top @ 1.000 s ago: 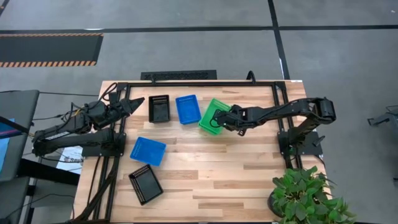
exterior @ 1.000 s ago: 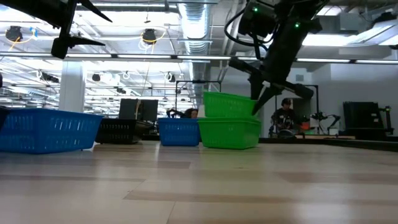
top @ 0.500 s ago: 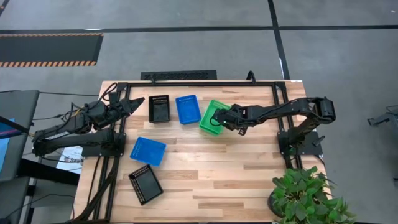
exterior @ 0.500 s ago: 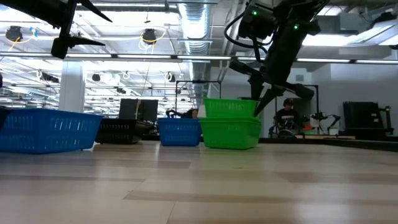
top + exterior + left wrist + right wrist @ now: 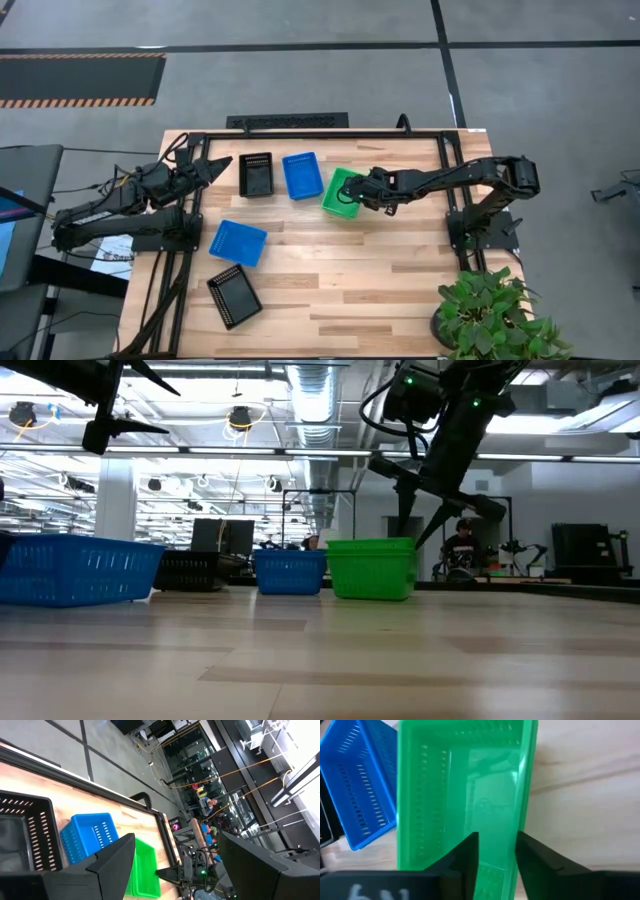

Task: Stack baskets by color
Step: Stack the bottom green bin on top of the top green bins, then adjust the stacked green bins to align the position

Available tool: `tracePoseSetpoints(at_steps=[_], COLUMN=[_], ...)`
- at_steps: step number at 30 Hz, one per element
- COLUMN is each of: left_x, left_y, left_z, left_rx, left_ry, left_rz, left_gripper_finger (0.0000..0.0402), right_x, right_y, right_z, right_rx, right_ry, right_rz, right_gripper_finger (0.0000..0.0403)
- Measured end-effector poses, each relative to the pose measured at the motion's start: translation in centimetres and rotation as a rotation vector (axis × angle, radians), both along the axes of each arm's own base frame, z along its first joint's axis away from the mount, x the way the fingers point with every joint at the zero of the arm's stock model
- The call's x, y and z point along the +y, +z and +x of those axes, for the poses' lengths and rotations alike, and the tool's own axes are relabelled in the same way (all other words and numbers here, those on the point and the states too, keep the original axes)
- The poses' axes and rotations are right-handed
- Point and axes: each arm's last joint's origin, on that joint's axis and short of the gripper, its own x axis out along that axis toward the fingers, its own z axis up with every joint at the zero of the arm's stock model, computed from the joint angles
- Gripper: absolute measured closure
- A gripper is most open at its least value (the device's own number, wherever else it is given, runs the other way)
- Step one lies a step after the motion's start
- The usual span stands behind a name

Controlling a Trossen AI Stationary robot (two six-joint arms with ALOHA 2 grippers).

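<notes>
The green baskets point(image 5: 343, 193) sit nested as one stack on the table at its far middle, bottom on the wood. My right gripper point(image 5: 497, 852) is open above the stack's right long wall point(image 5: 524, 795), one finger on each side of the rim and its tips near it point(image 5: 415, 532). Left of the stack stand a blue basket point(image 5: 302, 175) and a black basket point(image 5: 256, 174). Nearer lie another blue basket point(image 5: 238, 243) and another black one point(image 5: 234, 296). My left gripper point(image 5: 225, 162) waits open, raised at the far left.
A dark metal frame point(image 5: 290, 122) runs along the table's far edge and both sides. A potted plant point(image 5: 495, 315) stands at the near right corner. Bare wood point(image 5: 370, 270) lies between the green stack and the near edge.
My right gripper has opened and let go of the top green basket. That basket sat raised and skewed on the one below, and has dropped down into it, so the stack now shows as one low green basket. The arm has hardly moved.
</notes>
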Motion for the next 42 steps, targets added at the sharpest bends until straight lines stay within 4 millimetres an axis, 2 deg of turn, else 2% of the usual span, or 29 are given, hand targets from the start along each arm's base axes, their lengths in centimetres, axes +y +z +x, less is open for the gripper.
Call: tracePoseSetpoints(at_steps=[5, 8, 11, 17, 24, 30, 35, 42], left_x=[0.0, 0.0, 0.0, 0.0, 0.0, 0.0, 0.0, 0.0], left_y=[0.0, 0.0, 0.0, 0.0, 0.0, 0.0, -0.1, -0.1], left_z=[0.0, 0.0, 0.0, 0.0, 0.0, 0.0, 0.0, 0.0], left_rx=[0.004, 0.004, 0.004, 0.004, 0.004, 0.009, 0.012, 0.012], left_ry=[0.0, 0.0, 0.0, 0.0, 0.001, 0.0, 0.0, 0.001], left_rz=[0.005, 0.005, 0.005, 0.005, 0.006, 0.004, 0.003, 0.003], left_gripper_finger=[0.0128, 0.0128, 0.0128, 0.0128, 0.0128, 0.0128, 0.0128, 0.0128], right_x=[-0.2, 0.1, 0.9, 2.6, 5.1, 5.9, 5.2, 2.6], right_y=[1.3, 2.4, 3.7, 3.8, 1.9, -0.7, -2.3, -2.5], right_z=[0.4, 0.9, 1.5, 1.8, 3.0, 4.0, 4.4, 4.3], right_rx=[-0.012, 0.001, -0.007, 0.02, 0.049, 0.095, 0.149, 0.185], right_ry=[0.035, 0.146, 0.23, 0.47, 0.625, 0.705, 0.689, 0.58], right_rz=[-0.073, -0.132, -0.171, -0.189, -0.161, -0.102, -0.088, -0.146], right_gripper_finger=[0.021, 0.0196, 0.0193, 0.0213, 0.0248, 0.0272, 0.0284, 0.0285])
